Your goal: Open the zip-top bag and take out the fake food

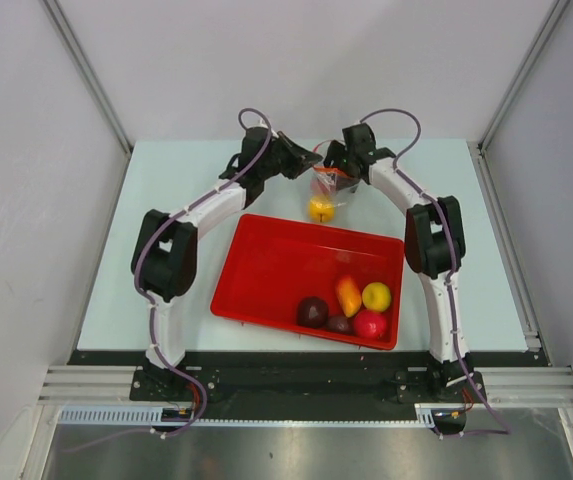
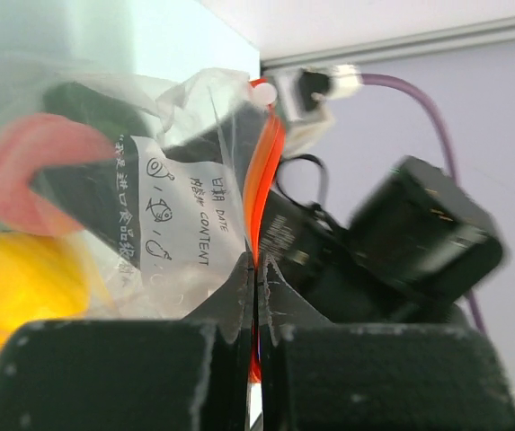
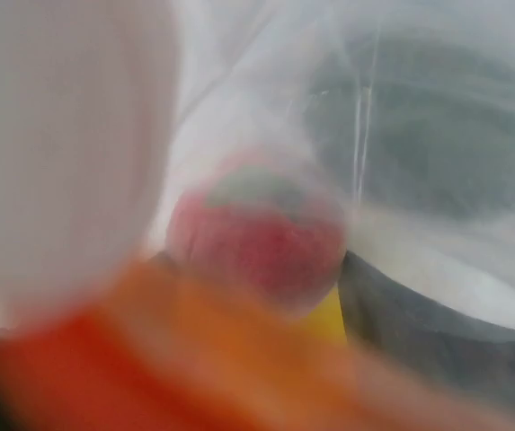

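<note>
The zip-top bag (image 1: 326, 186) hangs above the table's far middle, held by my left gripper. My left gripper (image 1: 309, 161) is shut on its orange-red zip strip (image 2: 259, 193), which is pinched between the jaws in the left wrist view (image 2: 257, 269). My right gripper (image 1: 337, 167) is inside the bag, around the pink-red fruit. Its fingers are hidden behind blurred plastic in the right wrist view. Inside the bag are a yellow fruit (image 1: 320, 209) and a pink-red one (image 3: 257, 235). Several other fake foods lie in the red tray (image 1: 266, 262): maroon (image 1: 313, 311), orange (image 1: 348, 295), yellow (image 1: 376, 296), red (image 1: 370, 324).
The red tray sits just in front of the hanging bag, between the two arms. The pale table (image 1: 166, 200) has grey walls to its left, right and back. The bag's white label (image 2: 178, 211) faces the left wrist camera.
</note>
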### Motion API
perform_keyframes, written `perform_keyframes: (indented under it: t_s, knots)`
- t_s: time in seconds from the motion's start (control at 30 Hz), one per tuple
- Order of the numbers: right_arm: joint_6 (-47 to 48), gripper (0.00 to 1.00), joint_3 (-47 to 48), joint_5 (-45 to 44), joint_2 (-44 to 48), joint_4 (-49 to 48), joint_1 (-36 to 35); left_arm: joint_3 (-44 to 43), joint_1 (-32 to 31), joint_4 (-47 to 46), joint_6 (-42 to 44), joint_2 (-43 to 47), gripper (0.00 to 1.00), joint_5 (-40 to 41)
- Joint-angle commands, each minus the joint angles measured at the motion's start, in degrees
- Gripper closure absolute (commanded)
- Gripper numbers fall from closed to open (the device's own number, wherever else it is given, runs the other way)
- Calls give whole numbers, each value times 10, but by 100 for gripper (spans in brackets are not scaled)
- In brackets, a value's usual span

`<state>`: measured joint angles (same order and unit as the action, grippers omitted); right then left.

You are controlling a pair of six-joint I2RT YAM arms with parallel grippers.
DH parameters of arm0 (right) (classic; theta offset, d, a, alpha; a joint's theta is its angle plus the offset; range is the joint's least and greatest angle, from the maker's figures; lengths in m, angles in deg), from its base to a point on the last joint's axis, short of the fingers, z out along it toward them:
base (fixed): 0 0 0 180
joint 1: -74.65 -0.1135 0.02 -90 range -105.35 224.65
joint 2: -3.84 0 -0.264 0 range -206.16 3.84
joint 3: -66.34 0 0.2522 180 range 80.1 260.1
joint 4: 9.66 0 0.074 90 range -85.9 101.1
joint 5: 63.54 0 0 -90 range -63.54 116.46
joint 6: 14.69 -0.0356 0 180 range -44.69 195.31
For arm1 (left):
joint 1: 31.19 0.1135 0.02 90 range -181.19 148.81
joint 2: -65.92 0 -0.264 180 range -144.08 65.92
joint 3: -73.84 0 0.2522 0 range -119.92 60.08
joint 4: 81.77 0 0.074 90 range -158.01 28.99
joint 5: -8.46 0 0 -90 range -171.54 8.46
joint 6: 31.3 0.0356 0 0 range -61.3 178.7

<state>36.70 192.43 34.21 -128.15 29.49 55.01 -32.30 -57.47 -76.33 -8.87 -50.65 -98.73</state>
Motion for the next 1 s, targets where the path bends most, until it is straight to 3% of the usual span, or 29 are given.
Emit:
perform_keyframes:
  t_s: [0.0, 0.27, 0.53, 0.63, 0.87, 0.97]
  knots:
    - [46, 85, 106, -77, 36, 155, -20, -22, 1, -48, -22, 21, 100, -12]
    - [18, 96, 64, -55, 65, 194, -7, -20, 6, -66, -8, 33, 100, -7]
    - [64, 95, 34, -62, 110, 178, -10, -33, 12, -53, -3, 26, 100, -15]
    - [74, 94, 69, -77, 117, 168, -14, -18, 11, -54, -8, 27, 100, -23]
    - [44, 94, 275, -123, 41, 234, -35, 13, 1, -64, -16, 35, 100, -28]
    - [26, 94, 279, -128, 43, 227, -38, 13, -1, -59, -12, 37, 100, -27]
